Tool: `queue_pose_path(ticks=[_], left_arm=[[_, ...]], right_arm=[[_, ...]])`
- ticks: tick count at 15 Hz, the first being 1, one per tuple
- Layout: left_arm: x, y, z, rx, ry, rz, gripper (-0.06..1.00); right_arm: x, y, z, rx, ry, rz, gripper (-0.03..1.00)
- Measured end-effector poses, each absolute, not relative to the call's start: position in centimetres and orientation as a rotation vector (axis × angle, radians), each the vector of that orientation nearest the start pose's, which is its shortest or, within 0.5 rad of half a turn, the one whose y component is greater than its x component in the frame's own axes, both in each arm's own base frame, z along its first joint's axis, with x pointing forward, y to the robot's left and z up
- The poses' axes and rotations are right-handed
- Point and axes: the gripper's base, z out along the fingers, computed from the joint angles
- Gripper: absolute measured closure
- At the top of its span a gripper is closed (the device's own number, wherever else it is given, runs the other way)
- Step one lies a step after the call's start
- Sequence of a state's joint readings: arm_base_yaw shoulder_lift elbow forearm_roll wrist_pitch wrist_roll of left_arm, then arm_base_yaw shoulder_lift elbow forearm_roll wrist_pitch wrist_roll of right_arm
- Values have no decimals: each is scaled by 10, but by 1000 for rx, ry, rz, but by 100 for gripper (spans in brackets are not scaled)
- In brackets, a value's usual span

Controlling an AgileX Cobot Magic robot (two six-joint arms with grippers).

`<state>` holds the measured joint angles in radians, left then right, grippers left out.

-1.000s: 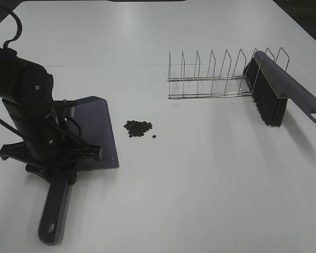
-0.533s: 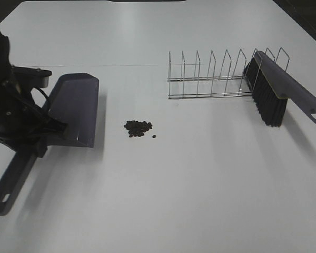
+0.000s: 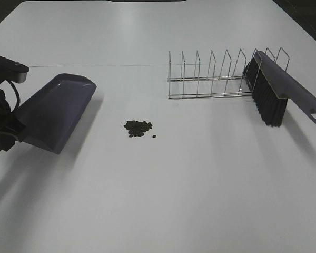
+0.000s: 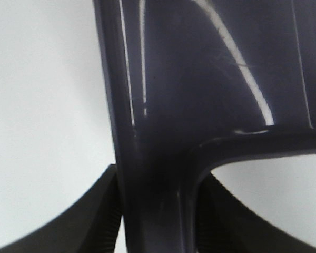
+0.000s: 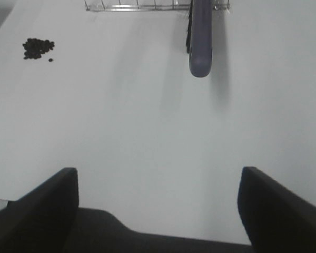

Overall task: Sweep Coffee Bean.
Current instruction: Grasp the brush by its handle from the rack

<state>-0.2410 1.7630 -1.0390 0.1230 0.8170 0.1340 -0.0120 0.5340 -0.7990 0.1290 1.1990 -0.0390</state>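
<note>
The coffee bean cluster (image 3: 138, 127) lies on the white table, with one stray bean to its right; it also shows in the right wrist view (image 5: 38, 47). My left gripper (image 3: 4, 134) at the far left is shut on the handle of the dark purple dustpan (image 3: 58, 110) and holds it tilted above the table, left of the beans. The left wrist view shows the dustpan (image 4: 200, 79) close up, its handle pinched between the fingers (image 4: 95, 224). The brush (image 3: 276, 92) leans on the wire rack (image 3: 216, 79). My right gripper (image 5: 158, 211) is open and empty, short of the brush handle (image 5: 201, 37).
The wire rack stands at the back right, with the brush's black bristles (image 3: 267, 103) resting at its right end. The table's left edge is close to my left arm (image 3: 8, 68). White table surface (image 3: 200, 184) lies in front of the beans.
My left arm has lifted the dustpan off the table and swung it left and back, away from the beans. Its handle has gone out of view. The beans and brush have not moved.
</note>
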Motion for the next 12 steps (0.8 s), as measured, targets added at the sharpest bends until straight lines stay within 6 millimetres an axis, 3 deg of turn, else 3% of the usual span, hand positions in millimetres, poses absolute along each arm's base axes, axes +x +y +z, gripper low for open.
queue_pose_path(ticks=[2,7,12], left_arm=[[312,-68,172,754,2905,139,59],[324,-71,170,873,2746,163,59],[327,-72,143,874,2827,155,59]], right_arm=[[95,10,352,-28,2497,149,24],[201,8,371,42,2645,164,24],[280,7,361,20,2728,157,24]])
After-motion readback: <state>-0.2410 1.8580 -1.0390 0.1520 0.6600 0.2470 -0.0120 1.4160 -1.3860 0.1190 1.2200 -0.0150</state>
